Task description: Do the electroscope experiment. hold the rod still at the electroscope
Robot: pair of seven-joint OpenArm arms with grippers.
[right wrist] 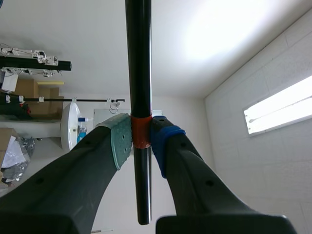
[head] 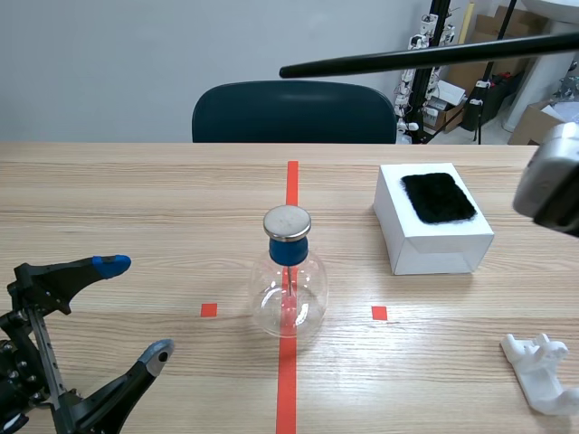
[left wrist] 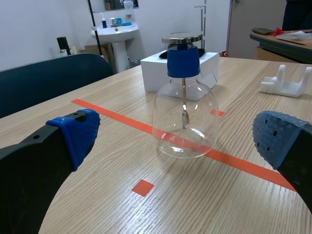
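rod point(right wrist: 138, 58) — clamped in right claw point(right wrist: 141, 140) | tip well apart from electroscope point(head: 288, 276)

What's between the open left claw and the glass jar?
Between the left gripper and the electroscope lies only bare table with an orange-red tape square; the left wrist view shows it.

The left end effector point(head: 136, 309) point(left wrist: 178, 138), black with two thick fingers, sits low at the near left. Its fingers are spread wide apart with nothing between them. One fingertip point(head: 110, 265) carries a blue dotted pad, the other a grey-blue one. The right arm point(head: 550, 185) is raised at the right, showing only a pale grey housing. The right end effector point(right wrist: 141, 141) tilts upward, its grey-green and blue pads point(right wrist: 121, 141) pressed against a thin black rod point(right wrist: 140, 58) at its orange band.
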